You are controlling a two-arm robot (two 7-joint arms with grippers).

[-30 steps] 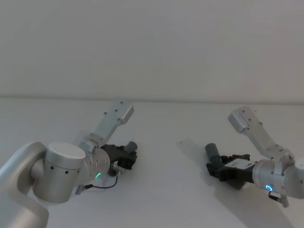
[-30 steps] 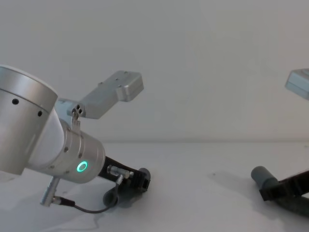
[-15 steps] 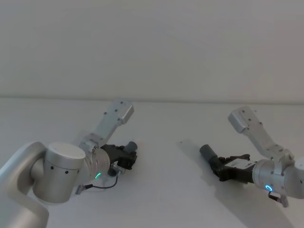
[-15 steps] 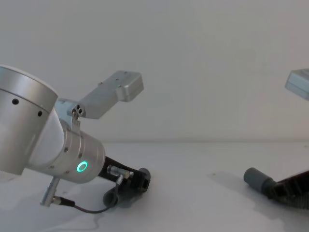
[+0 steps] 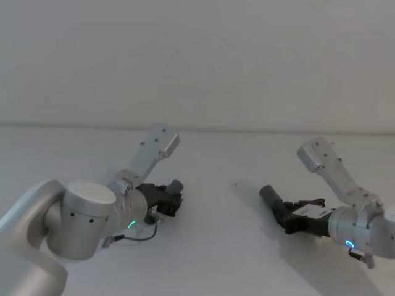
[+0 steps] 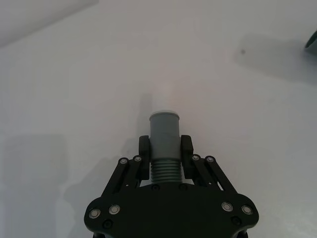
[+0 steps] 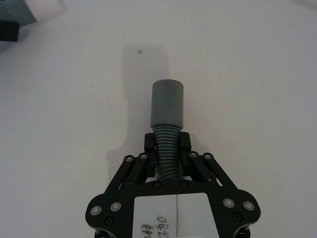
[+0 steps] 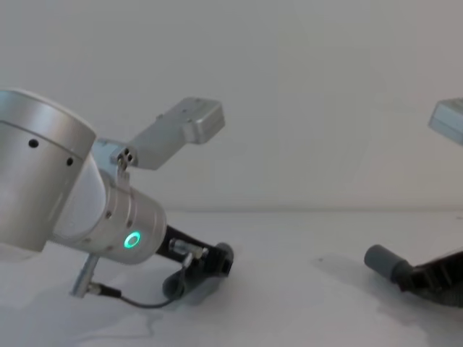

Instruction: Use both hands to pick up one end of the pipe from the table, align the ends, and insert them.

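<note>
two grippers are at work, well apart, low over the white surface (image 5: 210, 246). the left gripper (image 6: 165, 147) has its jaws clenched on the short tube (image 6: 164, 167), holding the rear part of the smooth grey collar (image 6: 164, 128), where it meets the ribs. the tube points straight out from the wrist. its white tip (image 6: 165, 95) is very faint in the left wrist view, because it is white on white. the right wrist view shows that same tip (image 7: 45, 7) far off at the edge, bright and easy to see, with the grey collar and a dark bit of the left gripper next to it. the right gripper (image 7: 167, 142) has its jaws clenched on the ribbed hose (image 7: 166, 166), on the ribs just behind the smooth grey cuff (image 7: 167, 103). the cuff sticks out past the jaws, and a shadow (image 7: 143, 54) lies on the surface beyond it. in the head view the left arm is on the left and the right arm on the right, and both ends point away from the robot and in toward the middle. the chest view shows the cuff (image 8: 377, 256) from the side, tipped up a little and close to the surface, but i cannot tell if it touches. that view also shows a green ring light (image 8: 132, 240) on the big silver left wrist.
</note>
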